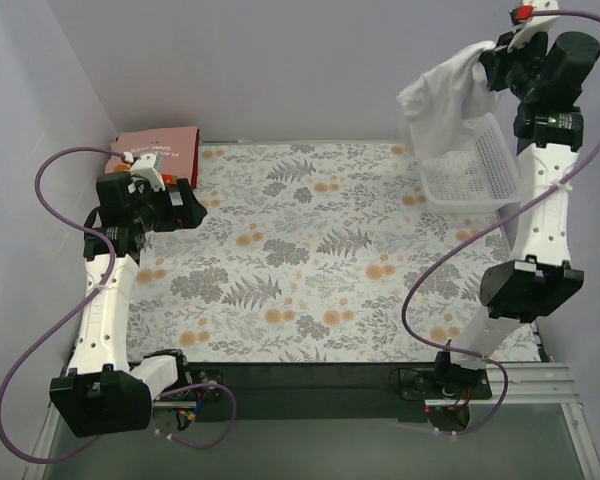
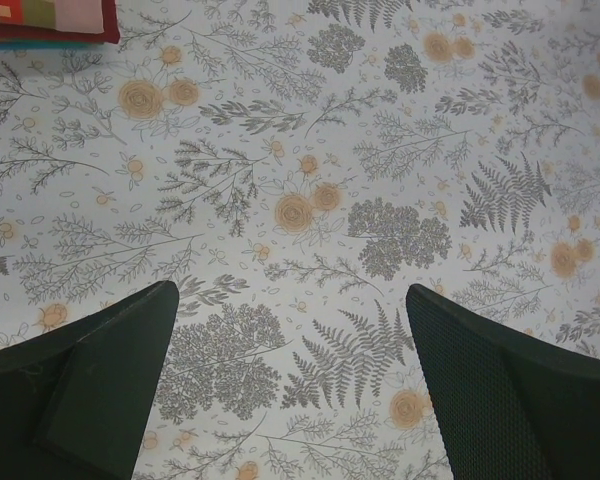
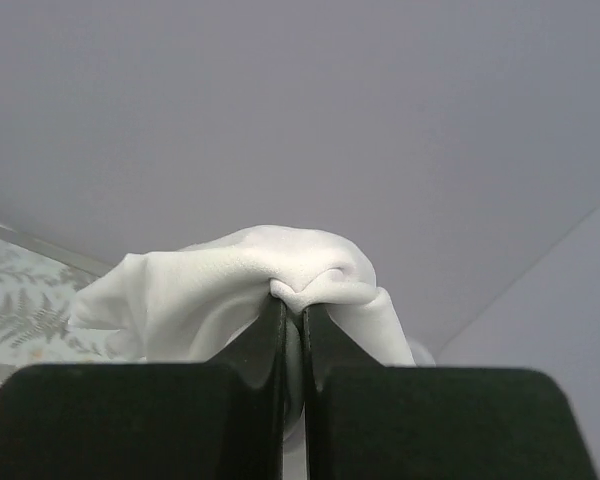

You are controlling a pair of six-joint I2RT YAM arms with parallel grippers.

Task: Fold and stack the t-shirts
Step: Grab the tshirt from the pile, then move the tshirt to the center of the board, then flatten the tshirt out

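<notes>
white t-shirt (image 3: 240, 285) fold pinched between right gripper (image 3: 292, 312) jaws, draping beyond

A white plastic lattice basket (image 1: 470, 175) sits at the far right corner of a table (image 1: 300, 260) covered in pale cloth printed with grey ferns and orange flowers, with plain lilac-grey walls (image 1: 280, 60) around it and a black strip (image 1: 310, 375) along its near edge.

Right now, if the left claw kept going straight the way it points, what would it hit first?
Most likely the flowered tablecloth ahead of the open left gripper; the folded shirts sit off to the side, though depth is unclear.
</notes>
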